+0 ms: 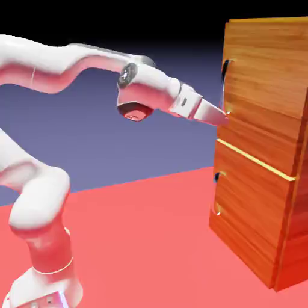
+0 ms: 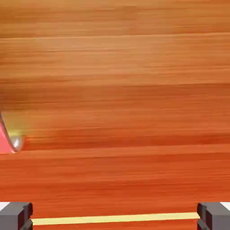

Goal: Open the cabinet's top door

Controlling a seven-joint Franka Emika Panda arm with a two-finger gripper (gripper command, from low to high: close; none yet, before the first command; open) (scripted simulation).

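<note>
White-and-grey gripper (image 2: 115, 216) is hovering by the cabinet (image 1: 258, 150), fingers spread wide, nothing between; top door (image 1: 264, 90) is sitting closed, silver handle (image 2: 17, 143) showing left in hand view.

top door (image 1: 262, 90) above lower door (image 1: 249, 213) | seam (image 1: 255, 159) between | cabinet (image 1: 289, 225) right of arm (image 1: 153, 85)

We see bare air between the pincer's (image 2: 115, 216) two tips. Straight ahead of it, the top door (image 2: 130, 99) blocks our way; the curved handle (image 2: 15, 142) juts out to one side.
</note>
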